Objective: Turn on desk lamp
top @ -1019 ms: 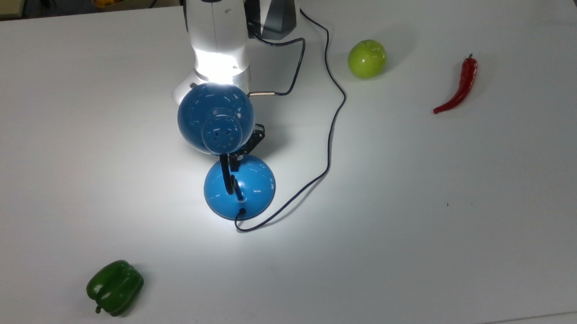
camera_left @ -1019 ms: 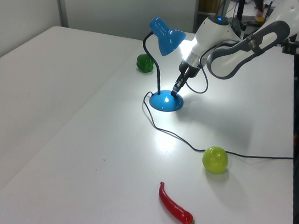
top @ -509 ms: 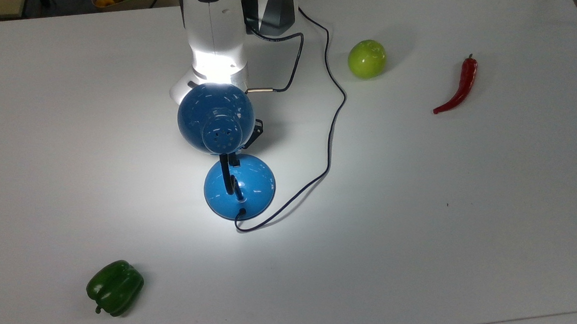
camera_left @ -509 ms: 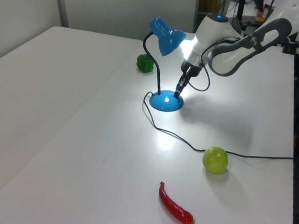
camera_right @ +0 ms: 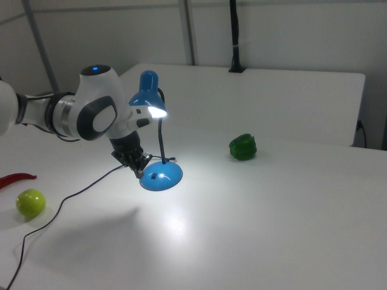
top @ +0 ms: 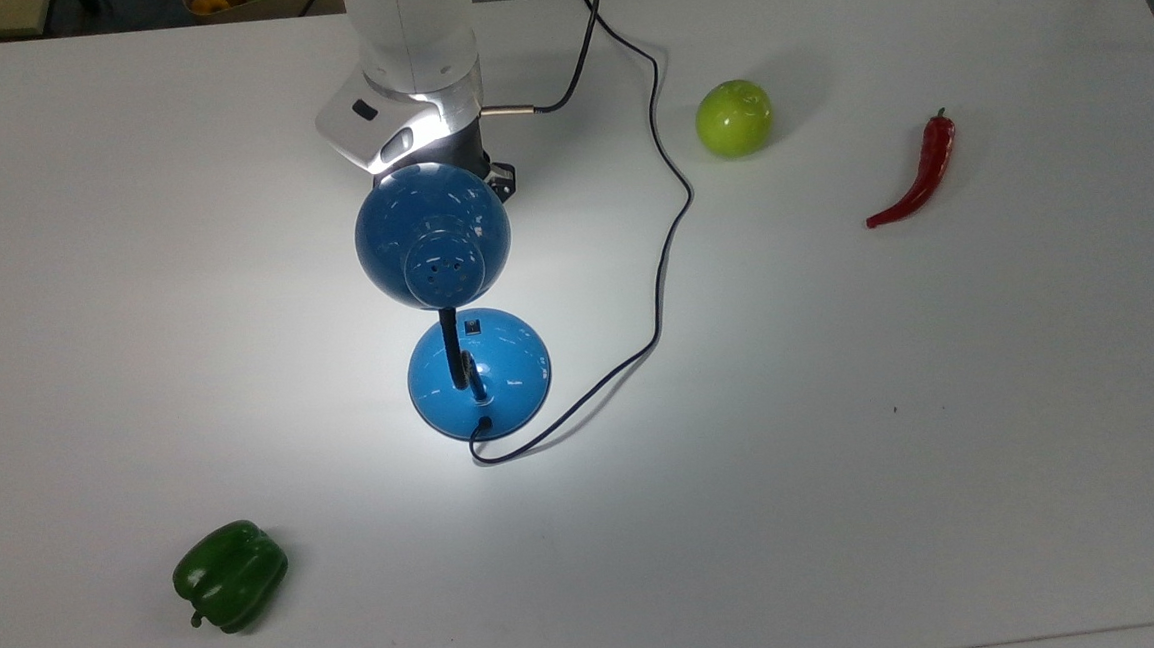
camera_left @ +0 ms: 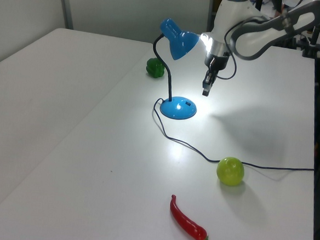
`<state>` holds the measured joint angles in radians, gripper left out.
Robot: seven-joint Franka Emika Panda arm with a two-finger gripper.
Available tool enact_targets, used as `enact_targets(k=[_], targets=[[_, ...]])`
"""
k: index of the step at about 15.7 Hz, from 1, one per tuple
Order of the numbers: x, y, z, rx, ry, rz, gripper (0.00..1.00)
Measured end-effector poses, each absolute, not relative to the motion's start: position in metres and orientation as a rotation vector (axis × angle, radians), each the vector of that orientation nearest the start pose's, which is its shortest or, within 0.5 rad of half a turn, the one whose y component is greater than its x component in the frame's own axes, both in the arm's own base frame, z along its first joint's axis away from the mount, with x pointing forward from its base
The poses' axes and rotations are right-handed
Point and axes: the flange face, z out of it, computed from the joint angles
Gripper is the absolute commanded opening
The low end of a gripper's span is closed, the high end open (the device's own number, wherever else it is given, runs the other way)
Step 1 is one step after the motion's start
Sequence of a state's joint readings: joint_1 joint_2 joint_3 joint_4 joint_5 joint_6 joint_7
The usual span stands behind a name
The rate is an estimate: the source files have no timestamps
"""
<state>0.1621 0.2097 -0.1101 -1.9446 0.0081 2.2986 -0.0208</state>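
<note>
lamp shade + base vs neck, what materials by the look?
Desk lamp: shade and base look like glossy blue painted metal or hard plastic, with sharp reflections showing on both. The neck looks like matte black bent tubing, probably flexible metal; it shows no shine.

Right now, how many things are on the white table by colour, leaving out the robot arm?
Blue: 1, the desk lamp
Green: 2, the bell pepper and the apple
Red: 1, the chili pepper
Total: 4
</note>
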Motion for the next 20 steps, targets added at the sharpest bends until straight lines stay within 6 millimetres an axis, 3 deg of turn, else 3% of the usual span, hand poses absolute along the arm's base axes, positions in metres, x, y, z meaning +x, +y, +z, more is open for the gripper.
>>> enact_targets(k=[1,5,6,10,15,20], targets=[[0.607,0.034,0.397,-3.147,-0.112,-0.175,0.17],[0.576,0.027,0.441,-3.142,-0.097,0.013,0.92],[0.566,0.024,0.457,-3.138,-0.089,0.052,1.0],[0.537,0.014,0.518,-3.125,-0.061,0.13,1.0],[0.531,0.003,0.595,-3.077,0.057,0.112,1.0],[0.533,0.012,0.639,-3.051,0.148,0.004,1.0]])
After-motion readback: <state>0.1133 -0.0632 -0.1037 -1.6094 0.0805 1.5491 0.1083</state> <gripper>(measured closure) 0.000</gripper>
